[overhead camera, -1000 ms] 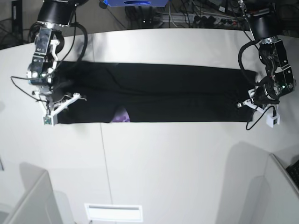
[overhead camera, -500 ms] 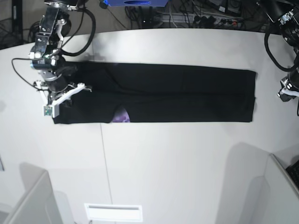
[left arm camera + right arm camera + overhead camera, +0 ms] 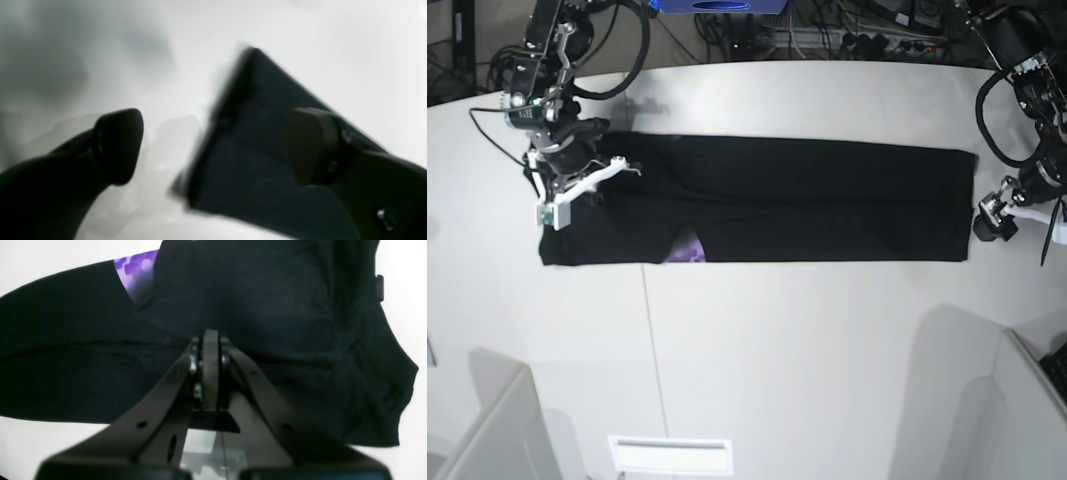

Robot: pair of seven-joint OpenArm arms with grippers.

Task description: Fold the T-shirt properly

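The T-shirt (image 3: 807, 200) lies flat as a long black folded strip across the table, with a small purple patch of print (image 3: 689, 250) at its front edge. My right gripper (image 3: 577, 190) is shut and hovers over the strip's left end; in the right wrist view its fingers (image 3: 210, 350) are pressed together above the black cloth (image 3: 283, 306) and the purple patch (image 3: 138, 270). My left gripper (image 3: 989, 222) is open at the strip's right end; the left wrist view is blurred and shows a corner of the shirt (image 3: 260, 140) between the spread fingers (image 3: 118, 146).
The white table (image 3: 777, 350) has a seam running front to back. Grey panels stand at the front left (image 3: 487, 430) and front right (image 3: 987, 400). A white slot (image 3: 670, 455) sits at the front edge. Cables and a blue box (image 3: 717, 5) are behind the table.
My right gripper has moved toward the back over the shirt's left end. My left gripper pulled away to the right, then came back to the shirt's right edge. The shirt has stayed flat.
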